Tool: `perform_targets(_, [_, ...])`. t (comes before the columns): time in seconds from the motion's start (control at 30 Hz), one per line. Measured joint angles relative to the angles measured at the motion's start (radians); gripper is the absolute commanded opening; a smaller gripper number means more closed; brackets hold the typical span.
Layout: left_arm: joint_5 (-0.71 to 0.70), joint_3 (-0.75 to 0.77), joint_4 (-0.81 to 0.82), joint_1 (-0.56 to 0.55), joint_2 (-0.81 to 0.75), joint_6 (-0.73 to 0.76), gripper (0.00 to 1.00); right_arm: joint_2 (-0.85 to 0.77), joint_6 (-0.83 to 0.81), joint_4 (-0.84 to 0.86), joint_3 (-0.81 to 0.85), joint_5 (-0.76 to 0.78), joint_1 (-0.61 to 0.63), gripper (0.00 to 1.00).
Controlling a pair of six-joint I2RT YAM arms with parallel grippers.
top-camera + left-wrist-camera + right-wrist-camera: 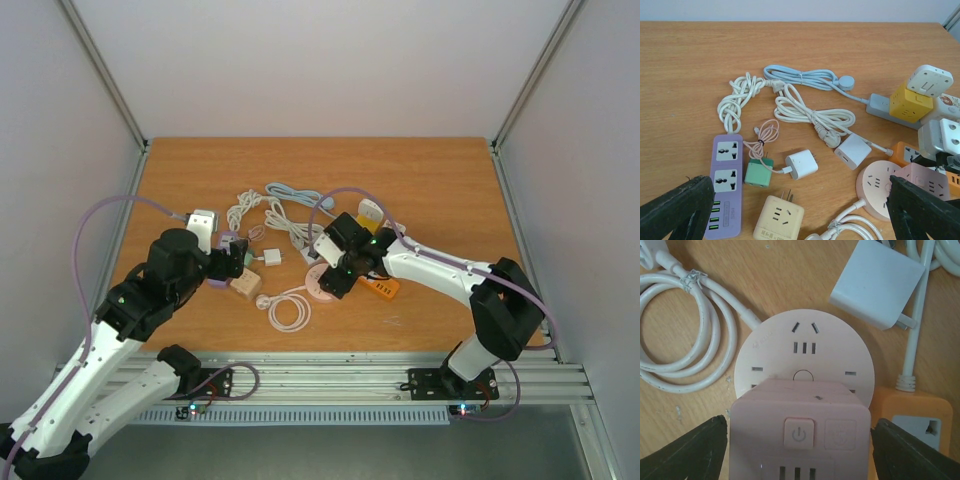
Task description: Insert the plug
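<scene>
A pink cube plug (800, 430) with a power button stands on the round pink socket (805, 335), over its near half. My right gripper (799, 450) straddles the cube, its black fingers (687, 450) a sliver off each side, open. The left wrist view shows the same cube (922, 180) and round socket (872, 187) at the right edge. My left gripper (800, 207) hovers open over the table with nothing between its fingers. From above, the right gripper (338, 272) is at mid-table and the left gripper (235, 262) is to its left.
A purple power strip (727, 185), green charger (759, 172), white charger (801, 164) and cream adapter (779, 217) lie below the left gripper. A white cube charger (877, 282), orange strip (912, 412) and coiled white cord (685, 335) crowd the round socket.
</scene>
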Motion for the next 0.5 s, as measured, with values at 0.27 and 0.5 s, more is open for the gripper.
perform_targets(0.27, [0.000,0.000,0.000,0.000,0.005,0.000,0.94,0.035,0.000,-0.006,0.005,-0.001,-0.001,0.47])
perform_targets(0.5, [0.000,0.000,0.000,0.000,0.011,0.000,0.94,0.053,-0.036,-0.005,0.017,-0.011,-0.003,0.30])
